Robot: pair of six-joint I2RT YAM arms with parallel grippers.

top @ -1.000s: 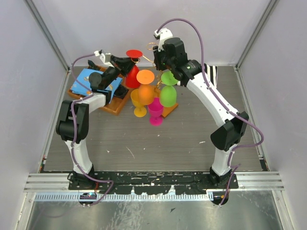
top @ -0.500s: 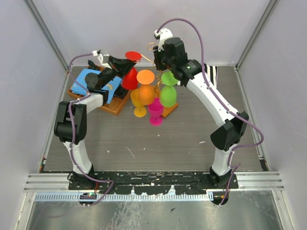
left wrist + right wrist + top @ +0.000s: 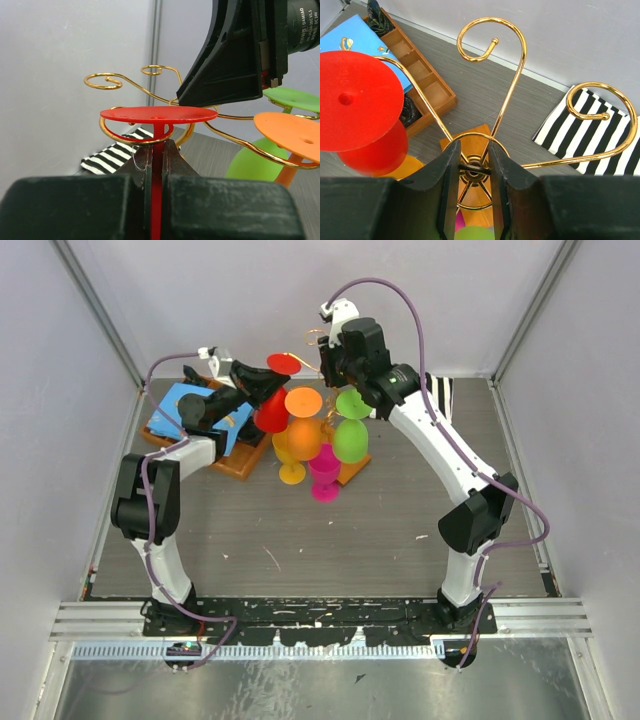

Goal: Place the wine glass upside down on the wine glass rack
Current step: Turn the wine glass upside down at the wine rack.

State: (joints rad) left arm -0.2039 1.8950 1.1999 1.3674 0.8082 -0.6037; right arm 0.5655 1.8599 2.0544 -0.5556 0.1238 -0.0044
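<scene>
- At the back of the grey tabletop [image 3: 300,530], the gold wire wine glass rack with curled scroll arms and a flat orange-brown wooden base [image 3: 352,473] stands upright. An orange glass [image 3: 304,432] and a green glass [image 3: 349,439] hang from it, foot up.
- The red plastic wine glass [image 3: 272,412] is at the rack's left side, off the tabletop. It is upside down, with its flat foot on top and its bowl below, and its long axis is close to upright.
- In the left wrist view its stem appears to sit inside a gold curl, with the foot just above the wire. The task looks nearly done. What is left is to settle the foot onto the wire and let go.
- The left gripper [image 3: 156,150] has its fingers pressed together on the red stem.
- The right gripper [image 3: 475,167] has its fingers pinching the rack's small central hub, which likely steadies it.
</scene>
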